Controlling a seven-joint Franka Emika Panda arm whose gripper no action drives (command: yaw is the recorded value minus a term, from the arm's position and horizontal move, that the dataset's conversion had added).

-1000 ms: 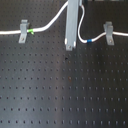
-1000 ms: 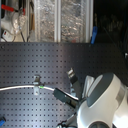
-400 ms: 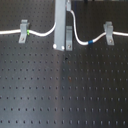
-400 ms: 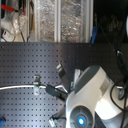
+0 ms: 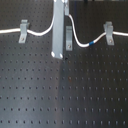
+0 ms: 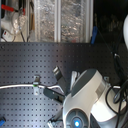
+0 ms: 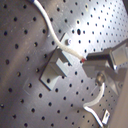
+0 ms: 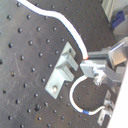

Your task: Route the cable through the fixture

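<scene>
In the first exterior view the long grey gripper bar (image 5: 58, 30) stands over the plate's back middle. The white cable (image 5: 40, 34) rises to it from the left slanted clip (image 5: 22, 31) and drops away on the right past a blue band (image 5: 91, 44). The fixture (image 5: 68, 37) peeks out just right of the bar. In both wrist views the gripper (image 7: 86, 60) (image 8: 90, 60) is shut on the cable (image 7: 50, 27) (image 8: 70, 32), which runs just past one end of the upright slotted fixture (image 7: 57, 70) (image 8: 64, 70); I cannot tell whether they touch.
A second slanted clip (image 5: 107, 31) holds the cable at the first exterior view's right. The black perforated plate (image 5: 65, 95) fills the front. In the second exterior view the white arm body (image 6: 87, 100) hides the gripper; shelves with clutter (image 6: 50, 20) stand behind.
The gripper bar has shifted toward the first exterior view's left, taking the held cable with it. In the second exterior view the arm body has swung in and come nearer.
</scene>
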